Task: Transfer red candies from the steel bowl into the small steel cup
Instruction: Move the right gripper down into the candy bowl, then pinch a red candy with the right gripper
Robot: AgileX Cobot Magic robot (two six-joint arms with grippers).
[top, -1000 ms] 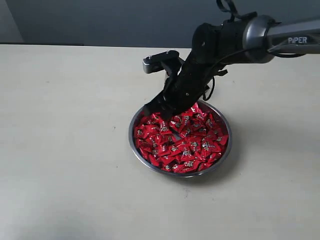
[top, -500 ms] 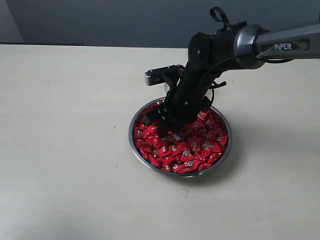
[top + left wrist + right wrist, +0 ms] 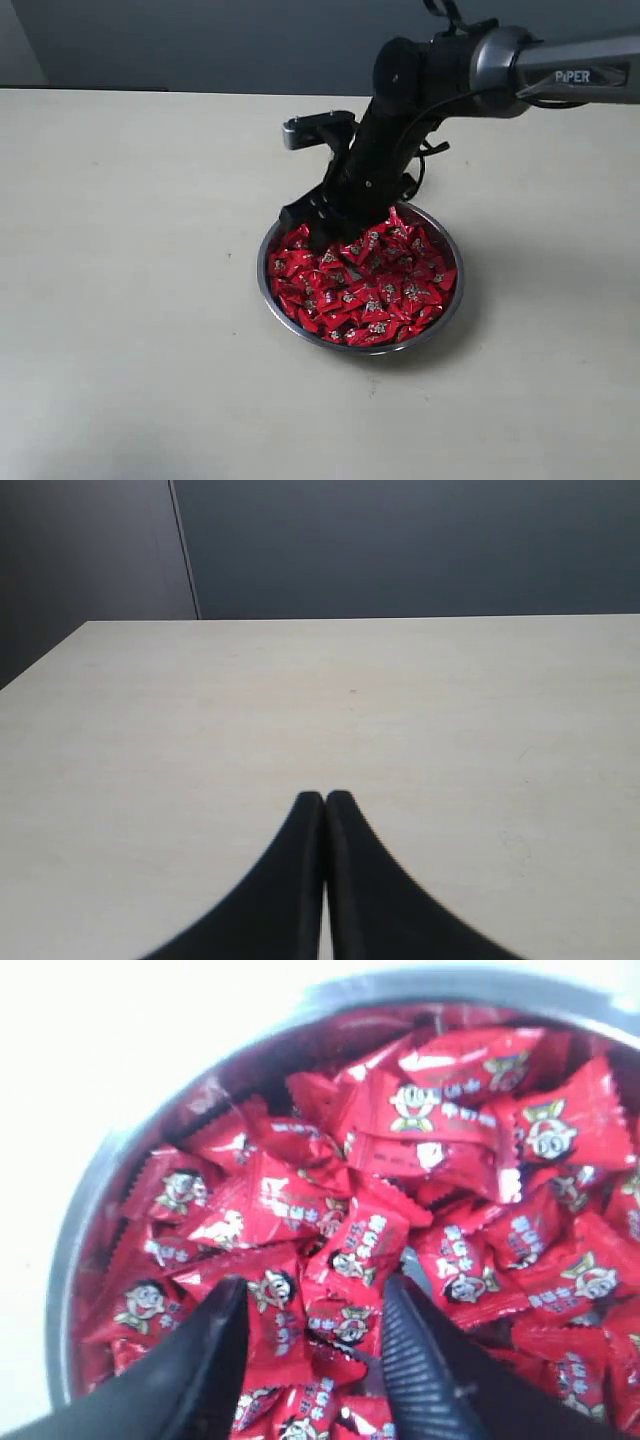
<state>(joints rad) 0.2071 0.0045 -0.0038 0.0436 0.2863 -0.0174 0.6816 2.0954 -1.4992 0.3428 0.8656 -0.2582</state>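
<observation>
The red candies [image 3: 365,285] fill the steel bowl [image 3: 262,290], which sits on the pale table [image 3: 130,320] a little right of the middle in the exterior view. The right gripper [image 3: 315,1290] hangs just above the pile near the bowl's far left rim. Its jaws are spread with a couple of candies between the fingers, but I cannot tell whether they touch any. The left gripper [image 3: 325,798] is above the table with its jaws pressed together.

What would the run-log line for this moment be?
right gripper: open over red candies in steel bowl | left gripper: shut, above table | small steel cup: not in view
</observation>
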